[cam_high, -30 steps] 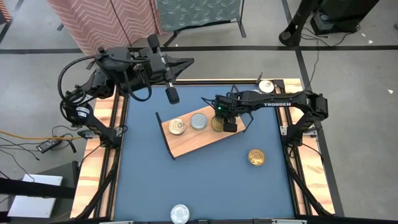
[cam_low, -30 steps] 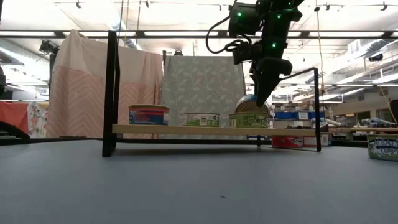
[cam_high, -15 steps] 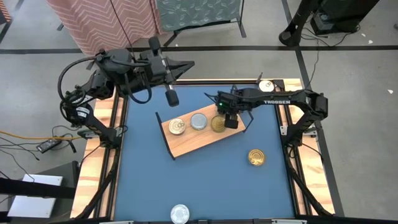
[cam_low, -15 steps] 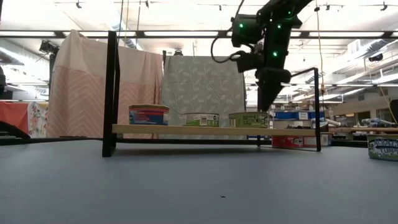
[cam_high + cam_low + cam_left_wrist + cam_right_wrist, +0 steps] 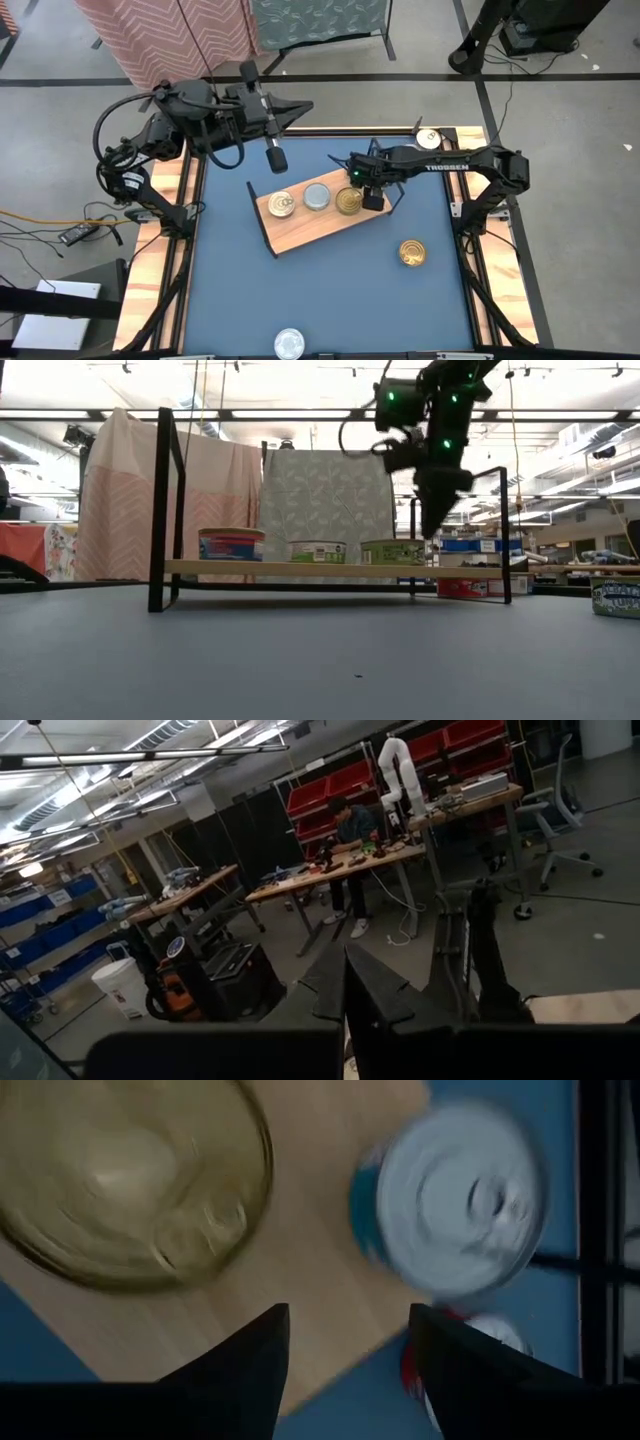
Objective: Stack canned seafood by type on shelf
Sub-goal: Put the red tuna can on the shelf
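right claw (image 5: 372, 200): spread, empty, above shelf (image 5: 305, 232) end, beside gold tin (image 5: 348, 202) | shelf holds three tins in a row | left claw (image 5: 277, 156): pressed together, raised at worktop (image 5: 330, 290) far edge

The shelf (image 5: 310, 228) is pale, matt wood with thin black wire end frames. Its three tins (image 5: 348, 202) are shiny metal, lids gold or silver. The counter (image 5: 330, 290) is smooth matt blue, rimmed in light wood.
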